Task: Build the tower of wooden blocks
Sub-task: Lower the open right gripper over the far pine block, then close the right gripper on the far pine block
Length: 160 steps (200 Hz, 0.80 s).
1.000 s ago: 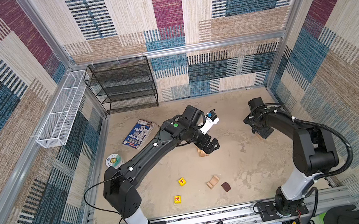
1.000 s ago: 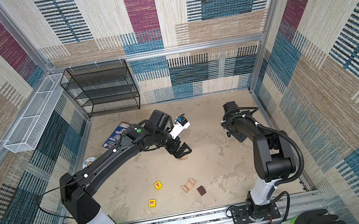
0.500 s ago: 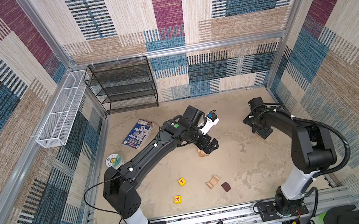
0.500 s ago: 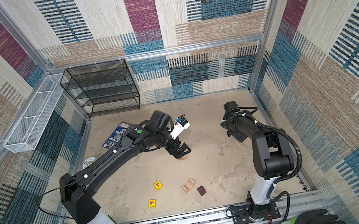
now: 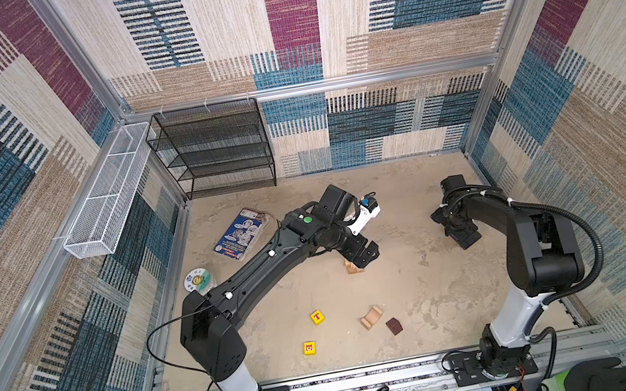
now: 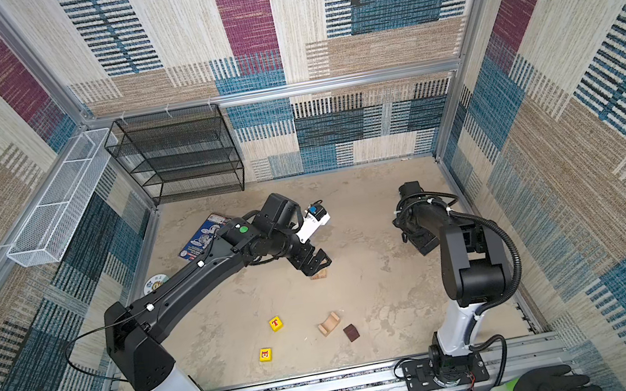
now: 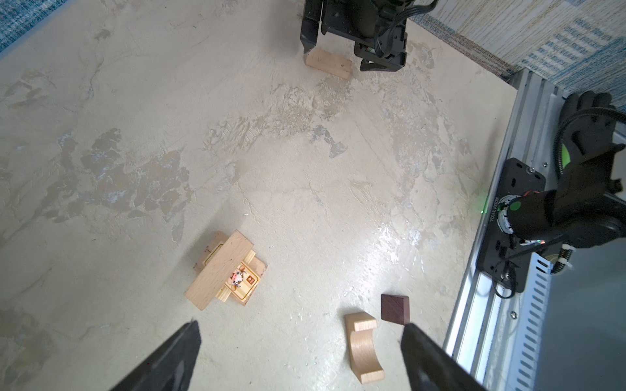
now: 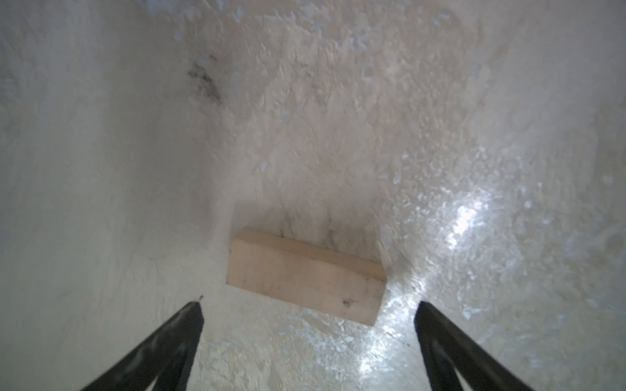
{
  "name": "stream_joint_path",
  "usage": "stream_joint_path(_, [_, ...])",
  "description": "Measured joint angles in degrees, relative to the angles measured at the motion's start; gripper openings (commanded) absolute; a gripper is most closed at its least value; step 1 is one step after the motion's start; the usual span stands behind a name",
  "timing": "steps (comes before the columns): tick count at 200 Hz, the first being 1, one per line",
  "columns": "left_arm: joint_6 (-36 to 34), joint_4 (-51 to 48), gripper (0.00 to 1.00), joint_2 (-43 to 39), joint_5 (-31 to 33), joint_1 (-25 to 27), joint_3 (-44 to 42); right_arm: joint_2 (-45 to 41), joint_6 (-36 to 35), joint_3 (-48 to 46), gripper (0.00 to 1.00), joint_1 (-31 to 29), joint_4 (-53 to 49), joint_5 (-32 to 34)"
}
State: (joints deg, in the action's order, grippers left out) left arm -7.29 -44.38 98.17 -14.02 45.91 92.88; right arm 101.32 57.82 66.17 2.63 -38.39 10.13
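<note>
Patchwork woven walls (image 5: pixel 297 18), mottled beige floor (image 5: pixel 422 293)

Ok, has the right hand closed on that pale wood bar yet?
No, the right hand is wide open, and the pale wood bar lies on the table just ahead of its fingertips.

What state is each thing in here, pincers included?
Pale wooden bar, stacked flat across picture blocks.
Loose pale wooden bar, lying flat, ungripped.
Pale wooden arch, upside down, unstacked.
Dark brown wooden cube, loose.
Yellow cube with red T, loose, T up.
Yellow picture cube, loose, picture up.
Left pincer, open, empty.
Right pincer, open, over the loose bar.
</note>
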Motion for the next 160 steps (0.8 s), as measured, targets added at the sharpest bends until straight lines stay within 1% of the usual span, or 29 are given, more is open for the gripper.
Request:
stream_joint_path(75, [0.00,0.00,0.97,0.13,0.13,0.13,0.00,1.86,1.70,1.18,1.00,0.37,0.07,-0.04])
stream_joint_path(114, [0.00,0.00,0.97,0.31,0.11,0.28,0.00,2.54,2.10,0.57,0.97,0.50,0.13,-0.04])
stream_joint_path(160, [0.00,0.00,0.97,0.52,0.11,0.39,0.00,3.08,2.05,0.52,0.89,0.70,0.26,-0.04])
